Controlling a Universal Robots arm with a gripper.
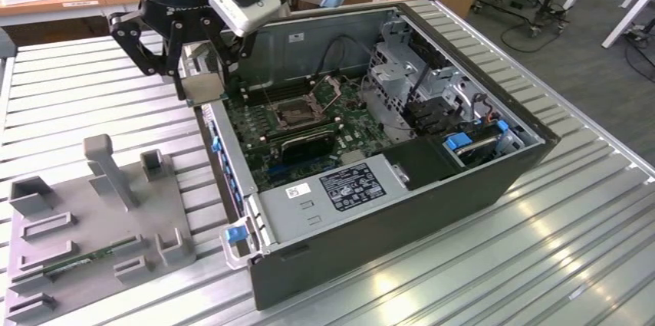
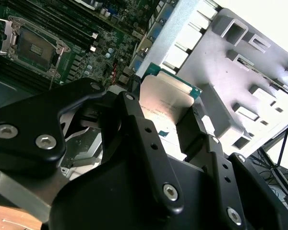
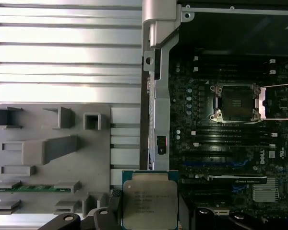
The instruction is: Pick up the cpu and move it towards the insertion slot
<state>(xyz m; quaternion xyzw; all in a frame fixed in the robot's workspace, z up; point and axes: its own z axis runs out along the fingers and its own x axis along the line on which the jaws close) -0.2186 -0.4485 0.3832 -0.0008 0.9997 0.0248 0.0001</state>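
My gripper (image 1: 202, 84) hangs above the edge of the open computer case, at the exterior view's left side of it, shut on the cpu (image 1: 204, 87). In both wrist views the cpu (image 3: 150, 200) shows its silvery-beige face between my black fingers (image 2: 194, 129); it is also seen from the side as the cpu (image 2: 165, 98). The insertion slot (image 1: 294, 114) is a silver-framed square socket with a dark centre on the green motherboard, to the exterior view's right of my gripper. The same insertion slot (image 3: 235, 102) and insertion slot (image 2: 35, 46) lie open, with the latch plate swung aside.
A grey plastic tray (image 1: 97, 226) with raised holders sits on the slatted metal table at the exterior view's left, holding a green memory stick (image 3: 36, 188). The case wall (image 1: 230, 153), drive cages (image 1: 425, 88) and power supply (image 1: 343, 188) ring the motherboard.
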